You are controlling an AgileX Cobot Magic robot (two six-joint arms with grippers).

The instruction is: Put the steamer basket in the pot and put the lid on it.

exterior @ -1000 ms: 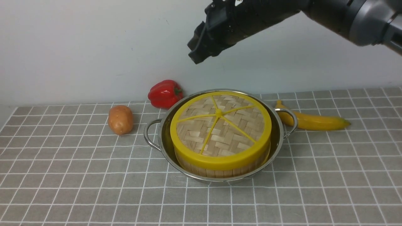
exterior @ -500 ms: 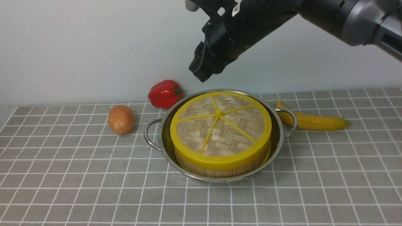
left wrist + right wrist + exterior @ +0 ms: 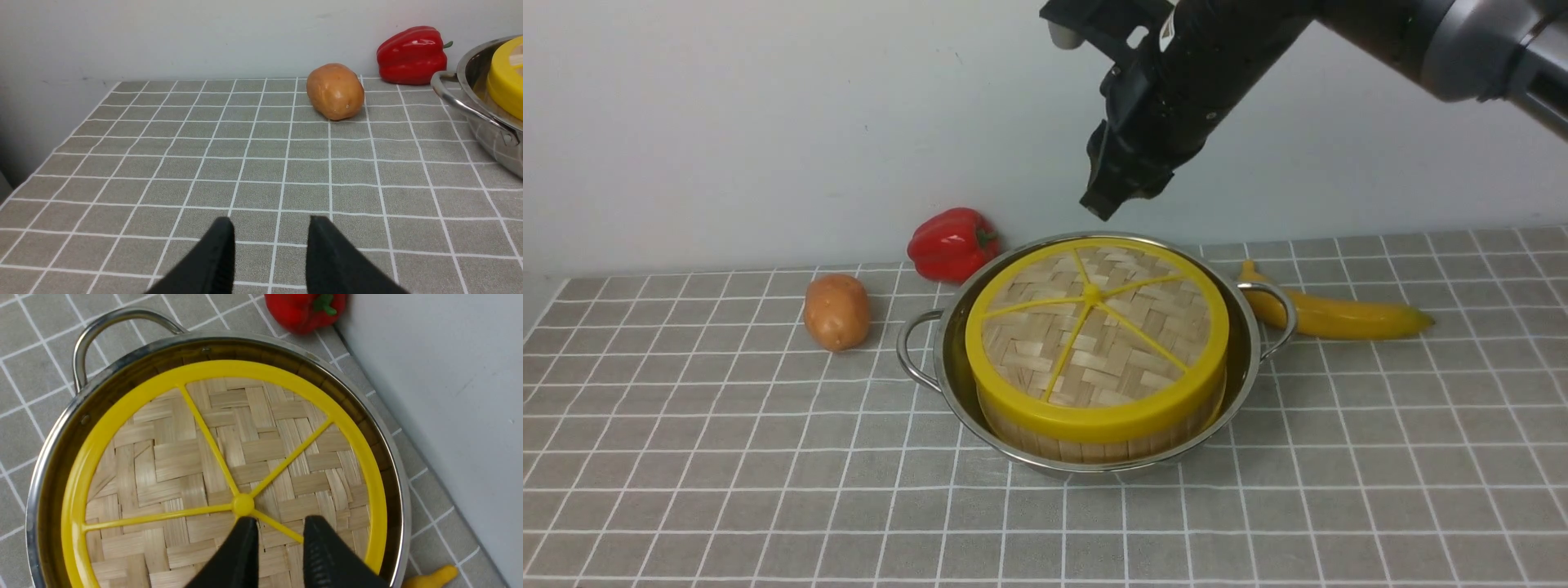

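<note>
On the grey checked bench (image 3: 727, 457) sits the wide shiny steel pot (image 3: 947, 367), holding the slatted bamboo steamer basket (image 3: 1094, 445), capped by the flat woven yellow-rimmed lid (image 3: 1094, 335). Above the lid's one o'clock edge, the right pincer (image 3: 278, 526) hangs slightly parted, empty. The left pincer (image 3: 269, 228) stands parted, empty.

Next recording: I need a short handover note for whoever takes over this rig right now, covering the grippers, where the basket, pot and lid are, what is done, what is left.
Left gripper: open, empty, low over bare cloth, off to the left of the potato.
Right gripper: jaws a little apart, holding nothing, up in the air above the lid.
Steamer basket: sitting inside the pot.
Lid: lying flat on the basket, looks evenly seated.
Done: basket in pot, lid on.
Left: nothing on the job itself; just pull the right arm clear.
</note>
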